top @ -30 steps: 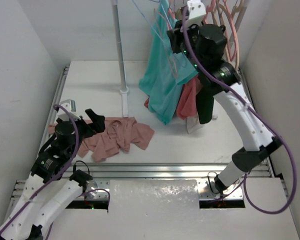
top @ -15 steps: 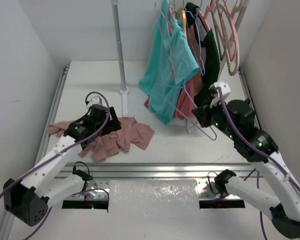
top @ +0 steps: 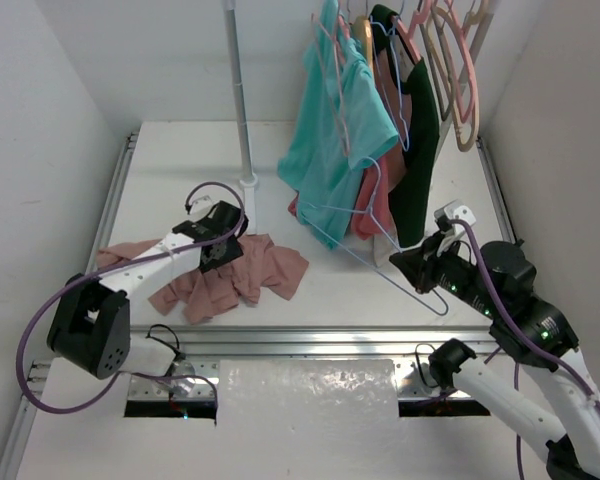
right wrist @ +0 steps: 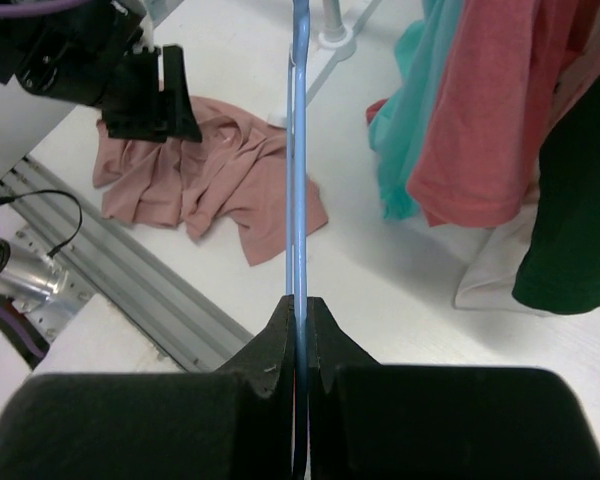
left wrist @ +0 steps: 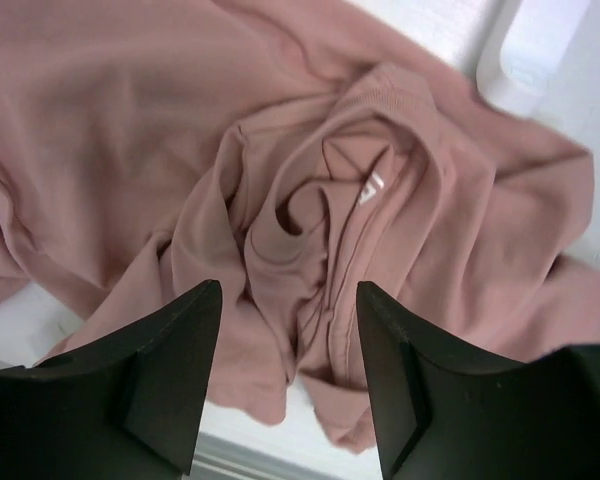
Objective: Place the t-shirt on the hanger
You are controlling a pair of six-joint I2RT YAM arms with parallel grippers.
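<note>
Your t-shirt (top: 235, 275) lies crumpled on the table (top: 180, 160) at the left. It looks light and limp, so take it at the ribbed collar, where the doubled cloth should slip least. Your left gripper (left wrist: 285, 300) straddles that collar with jaws partly apart, pinching nothing yet, while your right gripper (right wrist: 298, 320) is clamped on the thin, springy hanger (right wrist: 298, 150).

My left arm (top: 145, 268) and right arm (top: 500, 285) are built of white shell links with chunky black joint housings, and a purple cable (top: 215, 186) loops along each. Small green lights (top: 543, 336) glow on the right one. The left gripper (left wrist: 288, 300) has blocky matte black fingers (left wrist: 170, 370); the right gripper (right wrist: 298, 310) has tapered black ones.
</note>
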